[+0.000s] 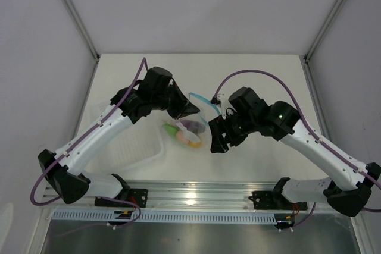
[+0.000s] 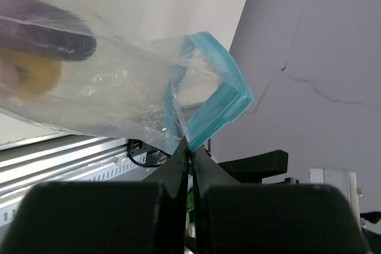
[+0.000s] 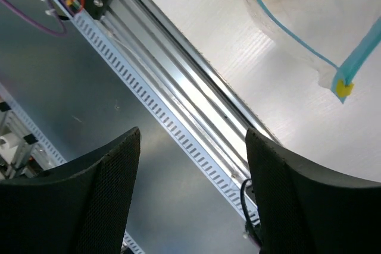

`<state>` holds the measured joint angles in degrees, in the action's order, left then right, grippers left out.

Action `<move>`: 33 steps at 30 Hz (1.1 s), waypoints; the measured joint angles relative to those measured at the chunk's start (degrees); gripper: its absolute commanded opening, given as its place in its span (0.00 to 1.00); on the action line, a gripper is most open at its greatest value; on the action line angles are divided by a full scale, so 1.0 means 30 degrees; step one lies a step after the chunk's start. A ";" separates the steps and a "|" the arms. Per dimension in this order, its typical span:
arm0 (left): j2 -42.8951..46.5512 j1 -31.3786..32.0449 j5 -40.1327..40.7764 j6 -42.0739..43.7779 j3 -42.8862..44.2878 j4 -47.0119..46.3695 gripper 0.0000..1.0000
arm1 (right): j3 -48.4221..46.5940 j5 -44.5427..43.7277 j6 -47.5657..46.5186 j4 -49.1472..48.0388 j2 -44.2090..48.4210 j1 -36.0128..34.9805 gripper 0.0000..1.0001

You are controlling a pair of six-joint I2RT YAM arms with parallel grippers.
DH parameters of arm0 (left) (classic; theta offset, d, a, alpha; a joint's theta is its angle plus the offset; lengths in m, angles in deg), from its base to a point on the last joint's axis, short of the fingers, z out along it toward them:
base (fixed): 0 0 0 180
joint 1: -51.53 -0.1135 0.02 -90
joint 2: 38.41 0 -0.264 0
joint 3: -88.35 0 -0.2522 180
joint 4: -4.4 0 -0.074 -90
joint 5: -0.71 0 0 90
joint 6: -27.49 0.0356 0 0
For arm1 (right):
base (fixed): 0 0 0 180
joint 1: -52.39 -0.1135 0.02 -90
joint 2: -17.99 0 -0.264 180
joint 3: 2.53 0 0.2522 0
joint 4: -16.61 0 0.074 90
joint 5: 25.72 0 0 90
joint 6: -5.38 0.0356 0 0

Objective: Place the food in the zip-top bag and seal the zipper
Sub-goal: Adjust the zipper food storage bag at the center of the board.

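White table (image 1: pixel 256 81) is sitting inside pale grey walls (image 1: pixel 208 4). An aluminium rail (image 1: pixel 196 196) is running along its near edge, white basket (image 1: pixel 140 150) front-left. Left gripper (image 2: pixel 190 150) is pinching, fingers together, the teal zipper (image 2: pixel 220 87) of the zip-top bag (image 2: pixel 119 81), food (image 2: pixel 47 34) inside, over mid-table. Right gripper (image 3: pixel 193 141) is hovering beside it, fingers apart, gripping nothing.

We look down on a white table (image 1: pixel 256 78) boxed in by plain pale grey walls (image 1: pixel 208 4), with slim metal posts (image 1: pixel 74 15) at its far corners. A shiny aluminium rail (image 1: pixel 196 193) along the near edge catches bright glare, beside a slotted white strip (image 1: pixel 178 216). One wall shows a thin crack (image 2: pixel 314 87).
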<state>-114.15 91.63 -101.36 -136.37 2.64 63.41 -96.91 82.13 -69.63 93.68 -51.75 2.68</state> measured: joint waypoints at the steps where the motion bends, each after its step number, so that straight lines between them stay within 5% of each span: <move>1: 0.0000 0.0000 -0.0007 -0.0277 -0.0175 -0.0080 0.01 | 0.0073 -0.0437 0.0015 0.0000 0.0036 -0.0204 0.73; 12: 0.0036 -0.0015 -0.0284 -0.1100 -0.1537 -0.0903 0.00 | 0.2463 -0.5173 0.0488 -0.0648 0.0903 0.0976 0.73; 16: 0.0044 -0.0058 -0.0561 -0.1107 -0.1632 -0.0969 0.01 | 0.5187 -0.4401 0.0444 -0.1443 0.2018 0.3453 0.73; 24: 0.0044 -0.0087 -0.1093 -0.1093 -0.1683 -0.1260 0.01 | 0.6688 -0.1348 0.0036 -0.3781 0.3402 0.3555 0.63; 27: 0.0044 -0.0087 -0.1304 -0.1071 -0.1749 -0.1399 0.00 | 0.7373 -0.0831 -0.0109 -0.4685 0.3606 0.3570 0.54; 31: 0.0117 -0.0160 -0.1880 -0.0976 -0.2535 -0.2193 0.01 | 0.7803 -0.0379 -0.0423 -0.5472 0.3650 0.3774 0.03; 33: 0.0233 -0.0299 -0.2164 -0.0619 -0.3089 -0.2448 0.01 | 0.7839 -0.0306 -0.0590 -0.5574 0.3650 0.3891 0.00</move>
<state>-113.45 90.73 -107.85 -138.23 -6.63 56.07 -73.39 81.21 -71.40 76.96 -40.80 14.35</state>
